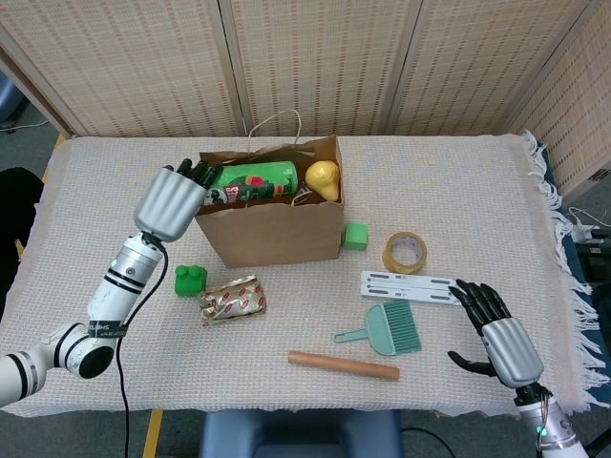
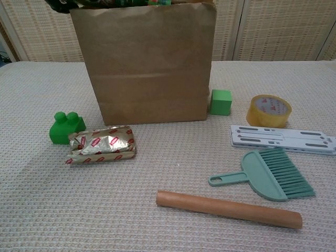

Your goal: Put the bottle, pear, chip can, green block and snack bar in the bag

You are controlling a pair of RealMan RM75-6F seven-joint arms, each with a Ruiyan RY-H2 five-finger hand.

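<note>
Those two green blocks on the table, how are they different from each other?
The studded green block has two round knobs on top; the green cube is smooth-faced. The studded block looks a deeper green, the cube paler. The studded block sits left of the paper bag beside the foil snack bar; the cube sits by the bag's right corner. Both rest untouched on the tablecloth.

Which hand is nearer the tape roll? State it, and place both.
Right. The right hand is held open above the table, toward the table's near edge and right of the tape roll. The left hand is across the bag, holding the chip can.
</note>
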